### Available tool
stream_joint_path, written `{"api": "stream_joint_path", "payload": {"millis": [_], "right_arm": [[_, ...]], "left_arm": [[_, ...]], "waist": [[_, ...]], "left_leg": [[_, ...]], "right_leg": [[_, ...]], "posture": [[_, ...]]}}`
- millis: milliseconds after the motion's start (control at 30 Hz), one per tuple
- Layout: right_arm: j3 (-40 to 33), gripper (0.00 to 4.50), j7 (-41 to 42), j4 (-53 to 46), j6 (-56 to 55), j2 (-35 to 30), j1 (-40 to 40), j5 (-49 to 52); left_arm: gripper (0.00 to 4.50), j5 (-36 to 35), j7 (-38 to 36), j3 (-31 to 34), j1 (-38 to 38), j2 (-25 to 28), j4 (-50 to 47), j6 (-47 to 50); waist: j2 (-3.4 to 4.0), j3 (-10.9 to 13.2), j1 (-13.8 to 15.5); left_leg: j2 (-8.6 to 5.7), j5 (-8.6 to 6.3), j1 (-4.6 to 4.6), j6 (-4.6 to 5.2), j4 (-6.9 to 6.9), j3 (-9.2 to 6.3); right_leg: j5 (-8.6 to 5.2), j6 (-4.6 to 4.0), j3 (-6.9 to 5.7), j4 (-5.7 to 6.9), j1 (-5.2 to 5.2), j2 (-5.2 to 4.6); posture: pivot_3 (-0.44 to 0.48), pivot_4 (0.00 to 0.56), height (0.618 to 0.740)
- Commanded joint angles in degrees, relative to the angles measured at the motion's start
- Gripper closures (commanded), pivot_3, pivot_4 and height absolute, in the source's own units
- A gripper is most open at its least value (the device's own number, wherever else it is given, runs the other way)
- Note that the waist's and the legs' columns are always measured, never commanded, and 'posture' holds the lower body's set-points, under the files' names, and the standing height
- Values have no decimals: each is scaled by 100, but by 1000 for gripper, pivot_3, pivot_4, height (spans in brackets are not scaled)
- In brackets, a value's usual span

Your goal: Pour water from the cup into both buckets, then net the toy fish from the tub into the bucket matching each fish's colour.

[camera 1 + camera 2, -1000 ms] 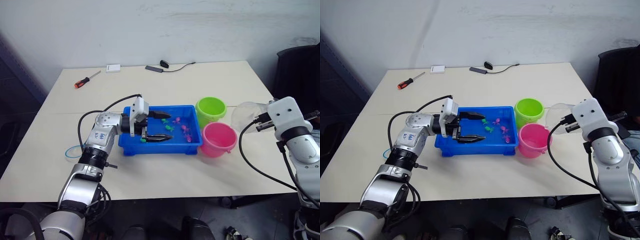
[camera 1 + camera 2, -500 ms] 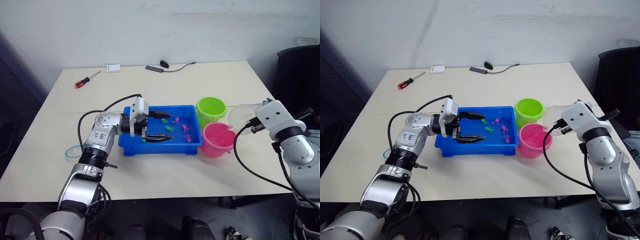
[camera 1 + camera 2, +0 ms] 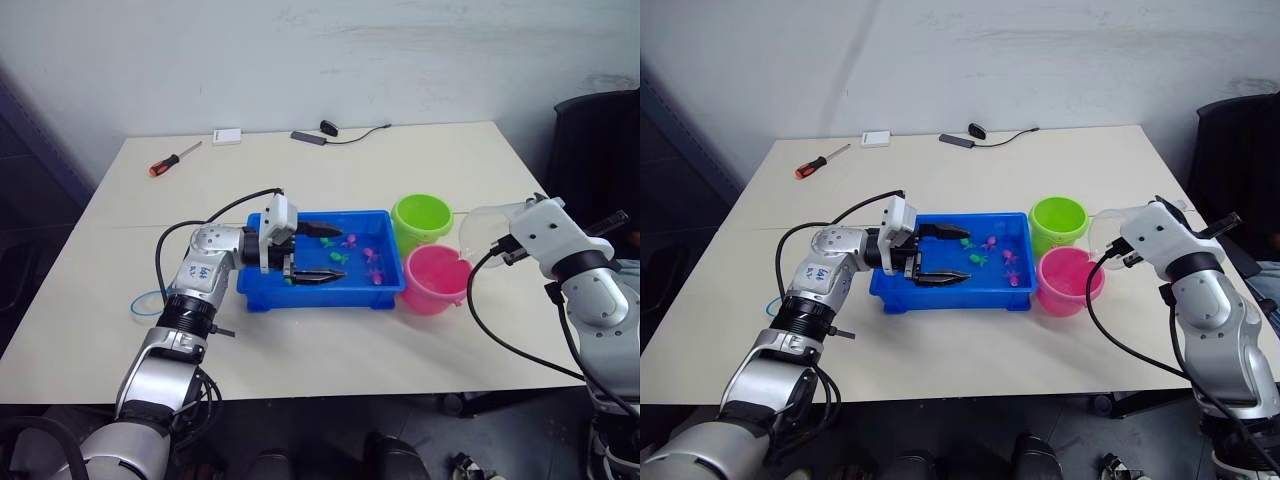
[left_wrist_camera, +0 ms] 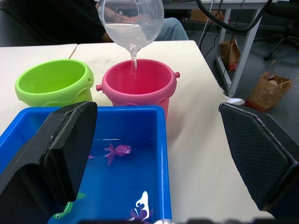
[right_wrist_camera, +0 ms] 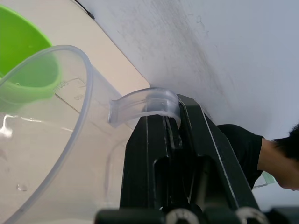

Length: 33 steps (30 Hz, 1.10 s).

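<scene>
Taking the blue tub (image 3: 262, 290) as the landmark, an orange-handled screwdriver (image 3: 172, 160) lay well behind it toward the tabletop's (image 3: 330, 340) far left corner, and a light blue net hoop (image 3: 146, 302) rested flat out beyond the tub's left end, near the left arm. The left end effector (image 3: 318, 252) hung over the tub's left half, its two black fingers spread wide apart and grasping nothing. Small green and pink toy fish (image 3: 360, 258) were scattered in the tub's right half. Just past the tub's right end stood the two buckets side by side: the lime green bucket (image 3: 421, 220) at the far corner, the pink bucket (image 3: 436, 278) at the near corner. Right of those, the right end effector (image 5: 166, 154) was clenched on the handle of the clear measuring jug (image 3: 487, 230), which was tipped with its spout toward the tub, above the pink bucket. In the left wrist view a thin stream of water (image 4: 134, 63) fell from the spout into the pink bucket.
</scene>
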Motion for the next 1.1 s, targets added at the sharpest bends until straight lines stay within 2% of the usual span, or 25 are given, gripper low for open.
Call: {"api": "stream_joint_path", "payload": {"millis": [33,200,500,900,1100], "right_arm": [[-126,4464,-15,-133,-145,-19,-126,-93],[-200,4464,62,-134,54,132,-201,79],[-819,4464,93,-86,859,742,-623,922],[-1156,4464,-455,478,2249,1437,-1912,1556],[-972,4464,-819,1040,2274,1709,-2551,1604]], "left_arm": [[0,-92,-29,108,20,40,-219,-63],[0,-87,-30,116,22,43,-205,-80],[0,-165,113,250,10,27,-151,26],[0,102,1417,537,-12,212,-241,767],[0,54,1725,575,142,351,-574,1133]], "waist": [[0,0,-1],[0,0,-3],[1,-3,2],[17,-13,-25],[20,-15,-21]], "left_leg": [[0,0,0,0,0,0],[0,1,0,1,1,0],[0,11,1,-6,5,-3],[2,6,10,9,0,-2],[1,17,23,0,1,-3]], "right_leg": [[0,0,0,0,0,0],[0,0,0,2,1,0],[6,-2,0,10,1,-1],[8,-4,3,40,-2,-1],[9,-4,4,47,-7,-4]], "posture": [[0,150,740],[0,150,740],[0,150,740],[0,150,740],[0,150,740]]}}
